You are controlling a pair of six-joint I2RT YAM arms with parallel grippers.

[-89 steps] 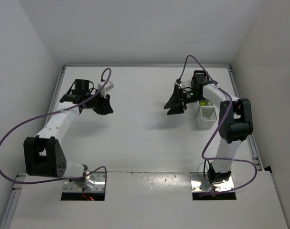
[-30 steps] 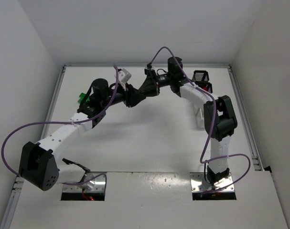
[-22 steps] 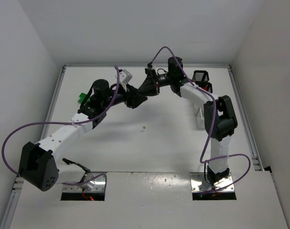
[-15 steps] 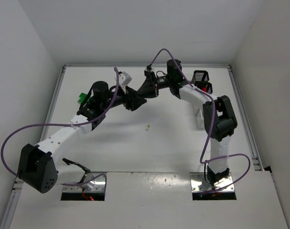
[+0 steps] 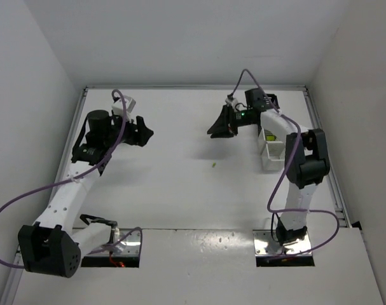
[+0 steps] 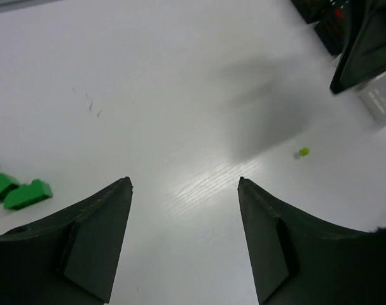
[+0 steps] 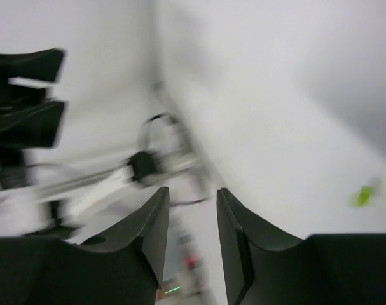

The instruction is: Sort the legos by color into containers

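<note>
Between picks: left gripper (image 6: 185,182) spread wide, right gripper (image 7: 193,194) barely parted, both empty; loose lime lego (image 5: 213,165) required precise pinching next.

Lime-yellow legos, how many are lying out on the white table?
1. The lime-yellow lego lies alone near the middle of the table. More may be hidden inside the white bins at the right, whose insides don't show clearly.
</note>
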